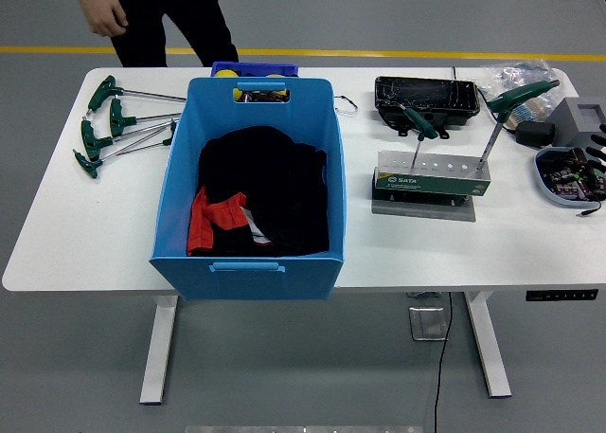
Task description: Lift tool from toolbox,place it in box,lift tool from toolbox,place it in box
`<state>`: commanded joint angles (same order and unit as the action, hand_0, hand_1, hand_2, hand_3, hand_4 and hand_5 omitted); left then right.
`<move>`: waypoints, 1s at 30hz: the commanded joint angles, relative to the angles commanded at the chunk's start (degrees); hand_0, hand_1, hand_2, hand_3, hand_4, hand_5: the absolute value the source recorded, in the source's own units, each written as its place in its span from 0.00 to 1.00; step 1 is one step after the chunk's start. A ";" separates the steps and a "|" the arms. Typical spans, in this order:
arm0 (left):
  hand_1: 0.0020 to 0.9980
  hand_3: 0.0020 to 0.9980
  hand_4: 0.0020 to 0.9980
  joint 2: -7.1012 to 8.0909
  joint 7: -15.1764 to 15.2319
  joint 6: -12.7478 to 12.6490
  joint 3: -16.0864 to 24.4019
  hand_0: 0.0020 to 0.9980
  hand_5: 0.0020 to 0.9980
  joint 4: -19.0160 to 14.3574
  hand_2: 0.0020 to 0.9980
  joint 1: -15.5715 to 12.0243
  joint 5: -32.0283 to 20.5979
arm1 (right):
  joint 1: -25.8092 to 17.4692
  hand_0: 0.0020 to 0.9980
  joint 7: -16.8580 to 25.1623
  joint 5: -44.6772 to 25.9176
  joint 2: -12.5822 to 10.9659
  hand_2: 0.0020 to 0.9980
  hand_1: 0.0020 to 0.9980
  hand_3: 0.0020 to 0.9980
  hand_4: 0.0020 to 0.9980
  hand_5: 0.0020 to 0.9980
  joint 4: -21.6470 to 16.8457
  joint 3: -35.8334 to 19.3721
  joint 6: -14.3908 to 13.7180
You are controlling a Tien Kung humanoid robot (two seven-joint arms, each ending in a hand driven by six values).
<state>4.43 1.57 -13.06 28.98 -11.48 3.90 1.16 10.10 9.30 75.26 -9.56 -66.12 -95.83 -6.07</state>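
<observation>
Head view: your right hand (595, 139) sits at the far right edge of the worktop (76, 234), only partly in frame, so you cannot tell how its fingers stand. It's over the grey tray (547, 182) of small parts. Left arm isn't visible.

Tool rack (431, 174), label reads "SATA", stands right of centre, well left of that hand. Two green-handled T-wrenches are up in it: one (417, 122) at the rack's left end, one (516, 97) at its right end w/ handle tilted toward the hand. A black case (426, 101) lies just behind the rack.

Blue box (248, 191) is mid-worktop w/ black and red cloth inside; its front wall overhangs the near edge. Four more green T-wrenches (104, 125) lie left of it. Open room: front-right strip and near-left corner.

A person stands at the far side, top left, one hand (102, 14) hanging free.
</observation>
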 joint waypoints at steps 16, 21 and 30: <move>0.74 0.82 0.97 0.03 -0.02 0.15 -0.39 0.69 0.88 -0.04 0.79 0.06 -0.14 | 0.33 0.77 4.69 9.91 -1.04 0.79 0.74 0.81 1.00 0.69 -1.74 0.11 -7.73; 0.74 0.82 0.97 0.06 0.03 0.19 -0.44 0.69 0.88 -0.04 0.79 0.11 -0.17 | 0.71 0.82 7.58 16.71 -2.24 0.83 0.79 0.84 1.00 0.64 -1.88 0.32 -8.89; 0.74 0.82 0.97 0.15 0.08 0.23 -0.87 0.69 0.88 -0.11 0.79 0.21 -0.55 | 2.20 0.89 11.78 25.81 -5.71 0.88 0.84 0.88 1.00 0.56 -3.00 2.58 -10.41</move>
<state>4.58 1.65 -12.83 28.11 -11.59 4.11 0.61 12.29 21.08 101.07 -15.27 -69.12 -93.25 -16.48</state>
